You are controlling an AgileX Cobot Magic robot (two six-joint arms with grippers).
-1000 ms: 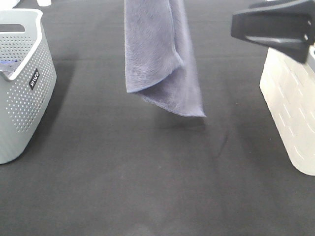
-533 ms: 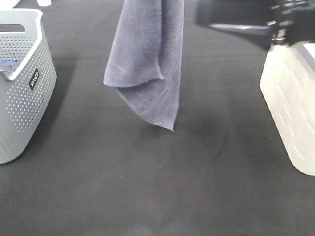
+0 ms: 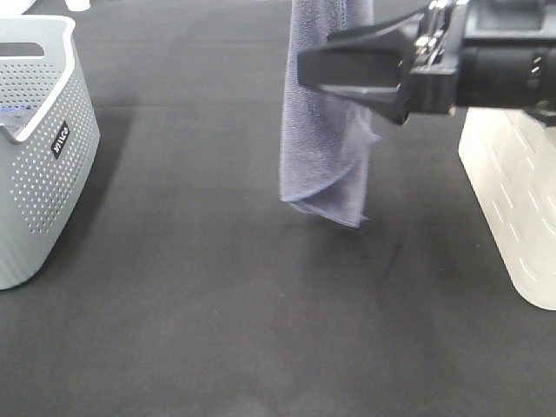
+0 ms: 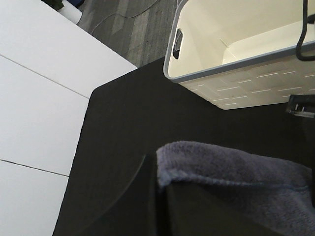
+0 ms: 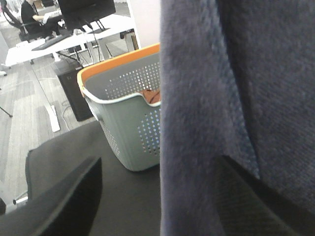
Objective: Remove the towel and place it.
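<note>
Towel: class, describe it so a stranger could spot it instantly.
On the black table stand a grey basket at left and a white basket at right. Between them, the towel hangs from above. It alone is soft, slate-blue and folded.

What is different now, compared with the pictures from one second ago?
The right gripper reached left across the view, open, up to the hanging towel, which swung right and twisted narrower. The left gripper still pinches it. The grey basket and white basket stayed put.
</note>
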